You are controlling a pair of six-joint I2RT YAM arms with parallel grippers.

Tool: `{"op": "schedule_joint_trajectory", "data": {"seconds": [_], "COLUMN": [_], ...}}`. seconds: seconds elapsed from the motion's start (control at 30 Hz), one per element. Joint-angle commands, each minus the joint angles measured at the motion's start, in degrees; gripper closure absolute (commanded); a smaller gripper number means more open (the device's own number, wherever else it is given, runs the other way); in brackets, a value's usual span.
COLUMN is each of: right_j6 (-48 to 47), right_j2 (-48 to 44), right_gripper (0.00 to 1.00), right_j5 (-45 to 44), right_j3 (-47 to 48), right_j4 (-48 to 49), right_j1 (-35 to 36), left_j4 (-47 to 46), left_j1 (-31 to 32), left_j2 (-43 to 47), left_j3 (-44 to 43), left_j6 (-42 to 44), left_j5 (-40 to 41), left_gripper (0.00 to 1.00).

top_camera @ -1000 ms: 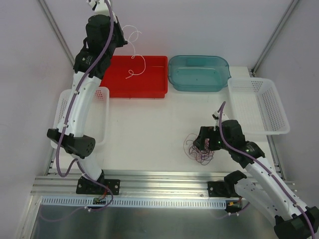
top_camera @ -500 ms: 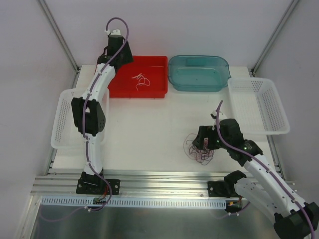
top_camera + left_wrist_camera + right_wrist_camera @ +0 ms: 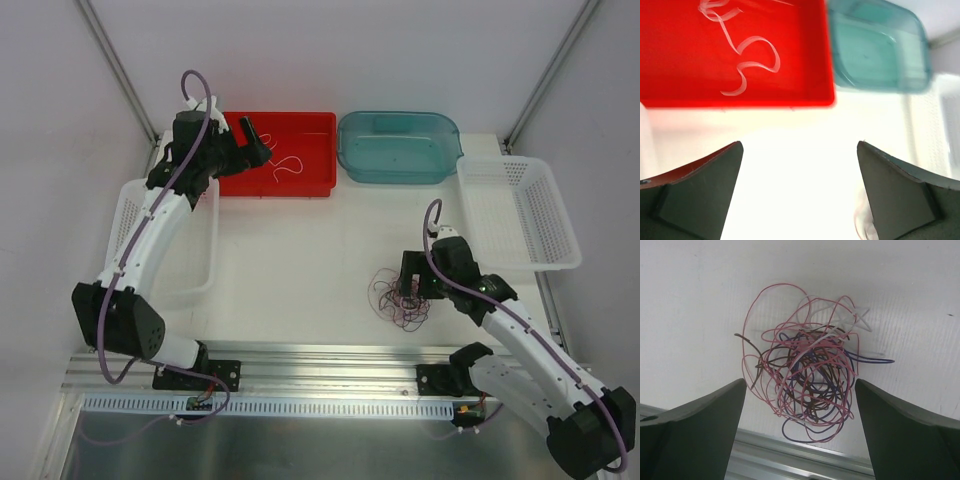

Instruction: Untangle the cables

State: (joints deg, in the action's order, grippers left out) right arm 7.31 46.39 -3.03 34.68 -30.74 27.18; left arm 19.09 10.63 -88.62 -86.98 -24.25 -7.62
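- desk (image 3: 300,260): flat, white, closed in by white walls (image 3: 350,50) with metal posts (image 3: 115,65) in the far corners; a metal rail (image 3: 320,365) runs along the near edge.
- red tray (image 3: 315,165): far left of centre; one white cable (image 3: 747,65) lies curled on its floor.
- teal tub (image 3: 400,150): just beside the tray, on its right.
- left basket (image 3: 190,260) and right basket (image 3: 520,215): white, perforated, one at each side edge.
- cables (image 3: 395,305): pink, purple, dark and white wires in one tangle on the bare desk, near the rail, right of centre.
- left end effector (image 3: 799,150): over the tray's left part, jaws wide, gripping nothing.
- right end effector (image 3: 800,382): directly above the tangle, jaws wide, gripping nothing.
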Motion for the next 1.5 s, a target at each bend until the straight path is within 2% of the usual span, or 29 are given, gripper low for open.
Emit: {"op": "schedule_joint_trajectory", "data": {"seconds": [0.0,0.03,0.2,0.27,0.43,0.57,0.67,0.8,0.93,1.1,1.3,1.47], "right_j6": [1.83,2.61,7.35,9.12,13.68,13.96,12.65,9.04,8.33,8.43,5.88,2.97], "right_j2": [2.21,3.34,8.35,10.90,21.96,25.58,23.85,20.15,17.95,18.55,23.65,28.30], "right_gripper": [0.05,0.06,0.09,0.09,0.09,0.09,0.09,0.10,0.16,0.24,0.42,0.50], "right_j5": [-3.13,-2.69,4.68,5.49,4.78,3.73,2.60,-6.08,-8.14,-6.21,-1.03,1.88], "right_j3": [-0.66,-1.10,-4.26,-3.66,4.85,10.74,12.34,13.83,13.93,14.28,13.93,13.40], "right_j4": [0.76,2.42,10.51,14.54,19.31,19.67,17.74,11.33,6.14,7.62,14.47,18.17], "right_j1": [-0.37,-0.29,1.03,5.06,15.43,19.13,19.49,19.32,15.46,11.76,8.51,8.24], "left_j4": [-0.46,-0.46,-0.37,-0.28,-0.28,-0.37,-0.37,-0.55,-1.34,-2.83,-5.29,-6.08], "left_j1": [1.75,2.98,7.37,9.48,15.98,18.80,21.61,26.89,31.63,36.38,39.72,42.10], "left_j2": [8.60,10.20,19.86,21.99,26.39,27.10,27.10,24.47,19.72,13.04,6.19,1.44], "left_j3": [10.93,15.57,27.20,31.32,37.49,41.18,41.54,40.14,36.81,34.25,31.96,30.47], "left_j6": [-4.05,-4.14,-4.93,-5.19,-7.74,-9.85,-11.69,-13.27,-14.16,-14.68,-15.83,-16.18], "left_j5": [-9.86,-11.18,-13.04,-13.04,-11.90,-11.37,-10.23,-6.28,-3.81,-0.91,-1.61,-1.70], "left_gripper": [0.01,0.01,0.01,0.01,0.01,0.01,0.01,0.01,0.01,0.04,0.09,0.14]}}
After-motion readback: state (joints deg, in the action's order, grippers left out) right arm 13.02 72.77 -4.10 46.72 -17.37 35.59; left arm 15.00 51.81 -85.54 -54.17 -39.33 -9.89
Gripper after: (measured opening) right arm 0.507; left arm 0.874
